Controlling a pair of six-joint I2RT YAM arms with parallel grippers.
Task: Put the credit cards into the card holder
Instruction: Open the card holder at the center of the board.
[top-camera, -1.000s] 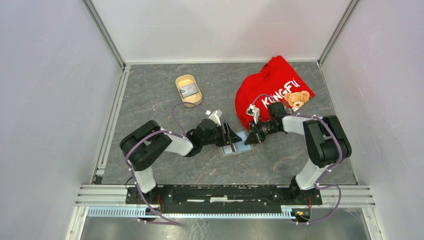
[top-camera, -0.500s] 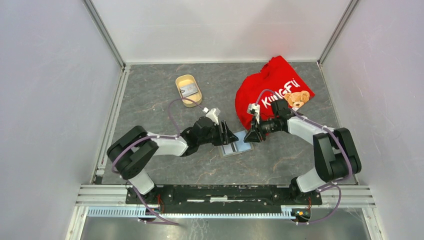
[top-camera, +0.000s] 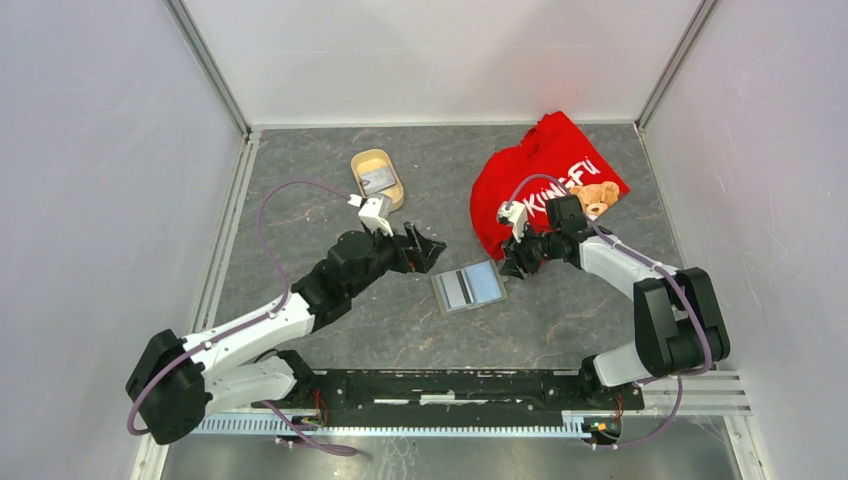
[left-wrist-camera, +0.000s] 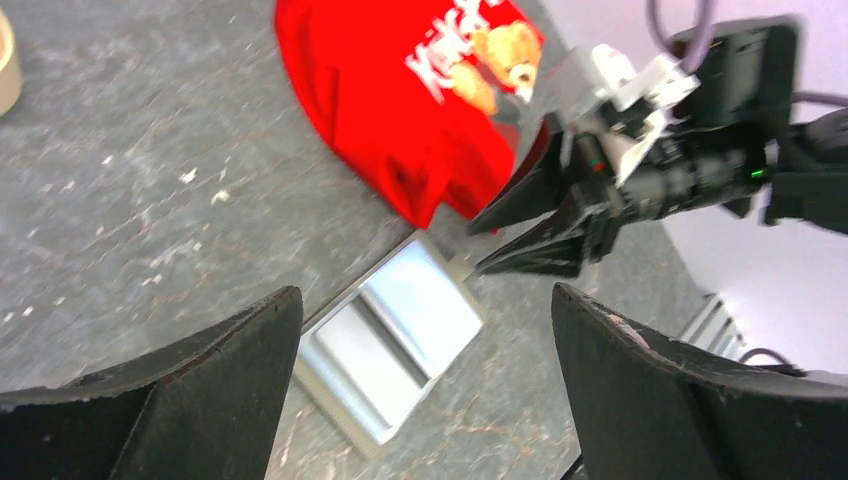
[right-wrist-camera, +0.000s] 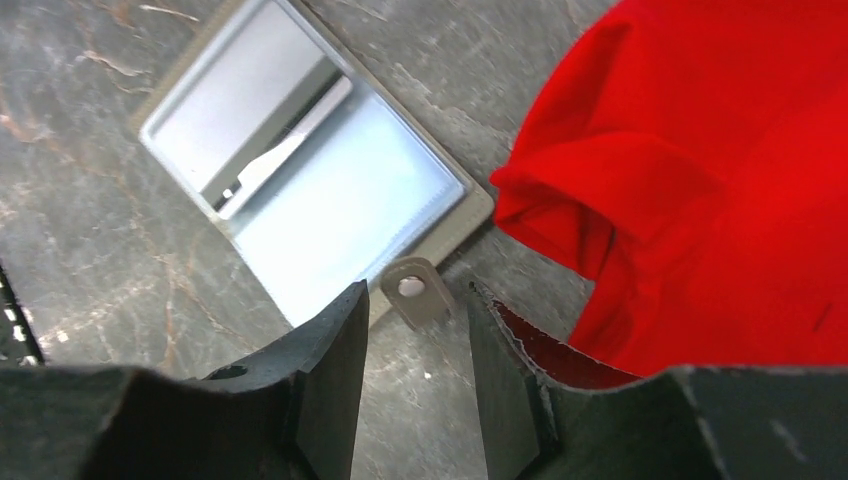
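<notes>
cards (top-camera: 377, 181) sit in tray (top-camera: 357, 170), far-left part of worktop (top-camera: 300, 200). Empty left gripper (top-camera: 435, 253) is spread wide, between tray and card holder (top-camera: 468, 288), which lies open mid-worktop. right gripper (top-camera: 507, 268) is slightly parted astride the holder's snap tab, beside shirt (top-camera: 540, 170). Step is probably card fetch. Next move needs a thin-edge pinch at the tray.

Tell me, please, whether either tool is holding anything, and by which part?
Nothing is gripped. The left tool is open and empty; the right tool straddles the tab of the holder, not clamped on it.
</notes>
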